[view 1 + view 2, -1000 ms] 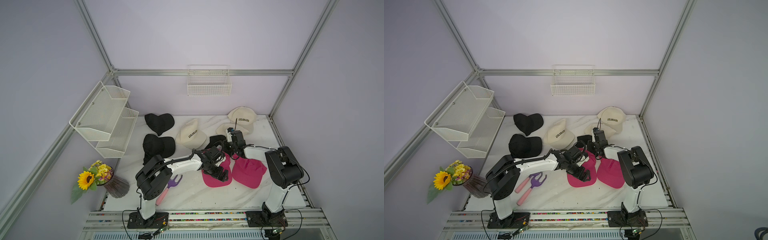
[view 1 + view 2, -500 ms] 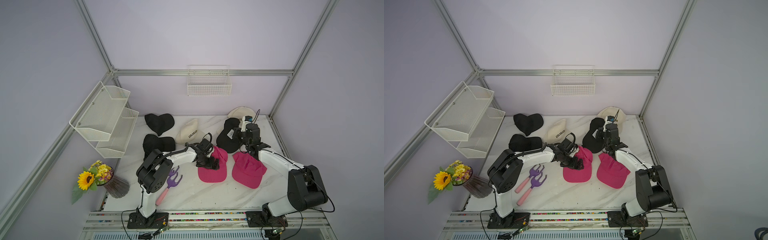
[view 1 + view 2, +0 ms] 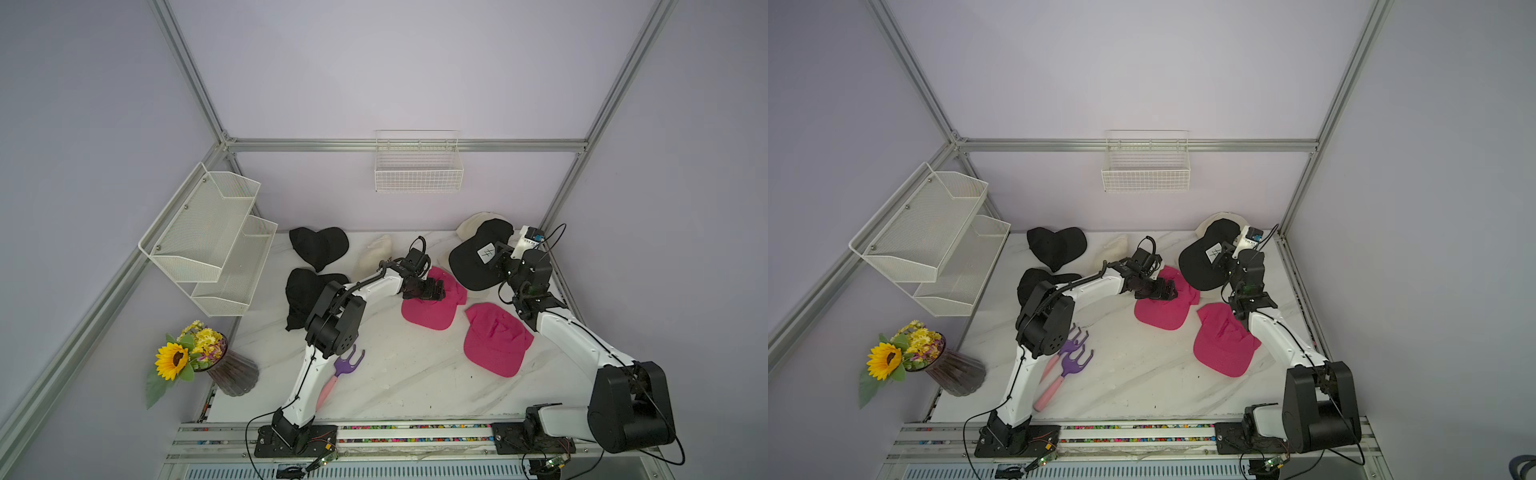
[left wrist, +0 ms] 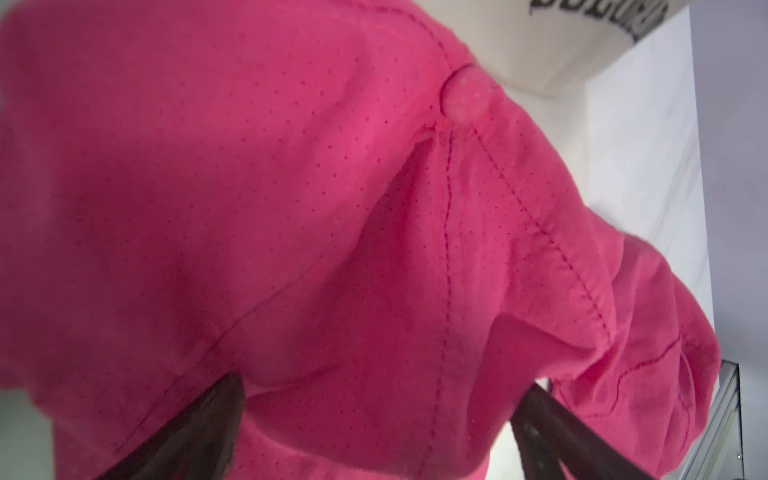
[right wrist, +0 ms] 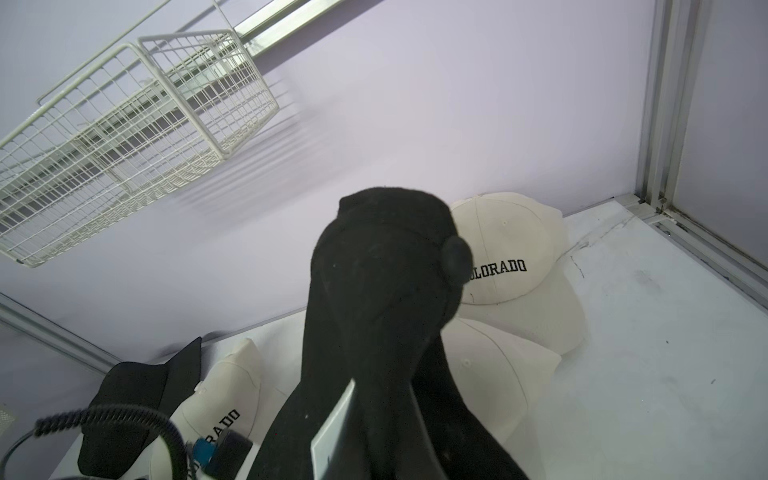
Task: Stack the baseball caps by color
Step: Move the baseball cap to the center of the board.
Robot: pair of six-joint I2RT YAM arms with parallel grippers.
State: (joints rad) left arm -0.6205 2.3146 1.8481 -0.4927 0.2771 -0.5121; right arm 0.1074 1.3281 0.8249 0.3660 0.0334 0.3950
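No colour is fully stacked yet, by my reading. Nearest, the two pinks lie side by side. The near pink cap [image 3: 494, 338] is untouched, and the far pink cap [image 3: 428, 311] sits under the left gripper [image 3: 436, 291], whose jaws are spread wide astride its crown (nothing gripped). Further back, the right gripper [image 3: 498, 259], its arm stretched to the far right, is clamped on a black cap [image 3: 473, 257] held above two cream caps [image 5: 519, 266]. Two more black caps [image 3: 318, 249] wait far left, and a lone cream cap [image 3: 374, 255] lies between the two groups.
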